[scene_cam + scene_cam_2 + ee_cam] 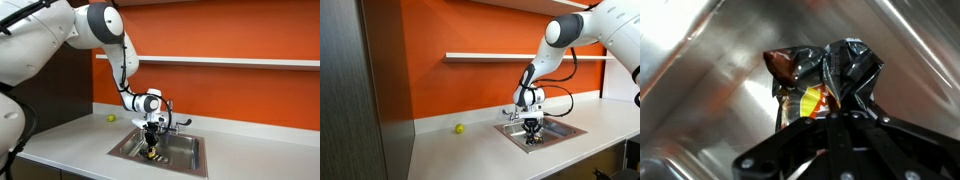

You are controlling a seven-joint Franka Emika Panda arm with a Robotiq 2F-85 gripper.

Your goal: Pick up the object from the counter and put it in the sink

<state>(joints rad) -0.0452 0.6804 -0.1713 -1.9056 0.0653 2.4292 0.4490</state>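
Wrist view: the dark, crinkled object (830,80) with yellow patches is seen clenched between the jaws and held low inside the steel sink (700,90), which is set into the pale worktop (70,150).

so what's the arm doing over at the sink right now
The arm has its pincer down inside the sink, shut on the object, a dark crinkled thing with yellow patches. The object is within the basin and not yet let go. Whether it touches the bottom cannot be told. A small yellow-green ball lies on the counter beside the sink, away from the pincer.
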